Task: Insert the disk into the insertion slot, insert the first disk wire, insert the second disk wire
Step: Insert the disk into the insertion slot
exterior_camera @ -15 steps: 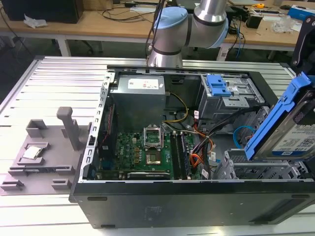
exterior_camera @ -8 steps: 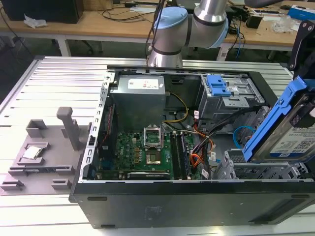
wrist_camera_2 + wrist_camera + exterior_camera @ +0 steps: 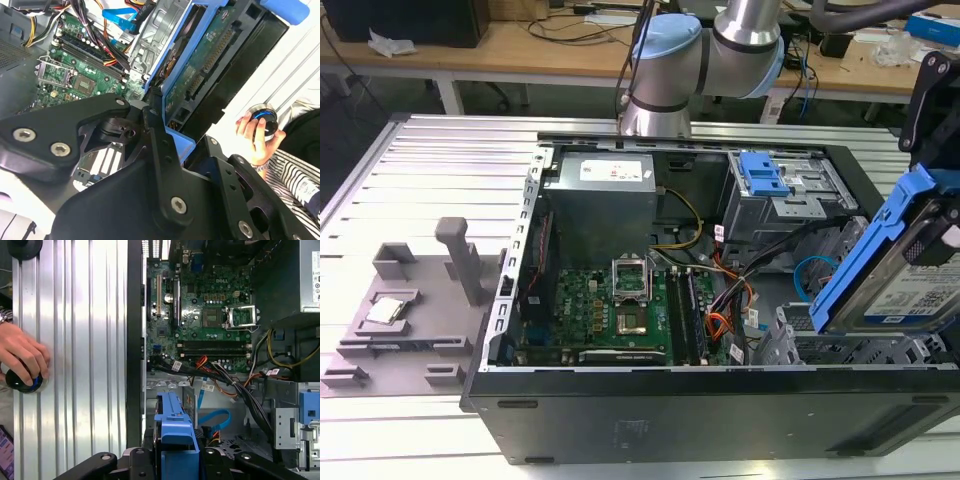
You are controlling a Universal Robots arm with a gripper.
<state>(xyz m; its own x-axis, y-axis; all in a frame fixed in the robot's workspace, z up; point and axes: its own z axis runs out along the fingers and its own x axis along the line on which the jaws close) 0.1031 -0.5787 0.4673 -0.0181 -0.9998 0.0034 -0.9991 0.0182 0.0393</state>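
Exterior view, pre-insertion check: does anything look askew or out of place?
The disk hangs steeply tilted over the computer case, at the exterior view's right, outside any bay. In the first wrist view, a person's hand rests on a round knob beside the case.

The disk [image 3: 912, 285] has a smooth blue plastic carrier and glossy label; the table [image 3: 420, 170], frame left, is ribbed matt metal.

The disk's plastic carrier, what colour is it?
The disk's carrier is bright blue, clearest in the exterior view.
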